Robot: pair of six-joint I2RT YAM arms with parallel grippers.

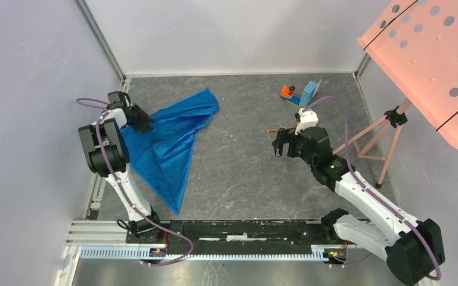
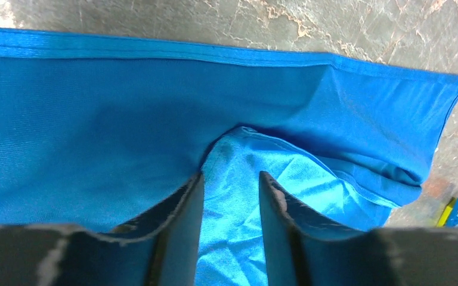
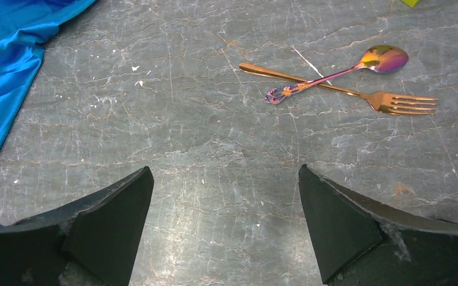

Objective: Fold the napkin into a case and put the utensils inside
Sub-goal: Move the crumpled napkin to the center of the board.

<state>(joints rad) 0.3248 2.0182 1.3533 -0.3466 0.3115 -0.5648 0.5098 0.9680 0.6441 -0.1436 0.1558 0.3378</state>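
**While One Arm Is Closing, One Is Hovering**

On the grey marbled table's [image 1: 238, 173] left side, the bright blue shiny cloth napkin [image 1: 167, 140] is lying crumpled. The left gripper [image 2: 231, 179] is angling down, jaws closing on a raised fold. The right gripper [image 3: 226, 173] is hovering, jaws spread wide, near the crossed copper-gold fork [image 3: 340, 89] and spoon [image 3: 387, 58], half hidden from above.

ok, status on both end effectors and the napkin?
Left end effector closing on a raised fold of the napkin. Right end effector open, empty, near the crossed spoon and fork. Toy blocks at the far edge, not in the way.
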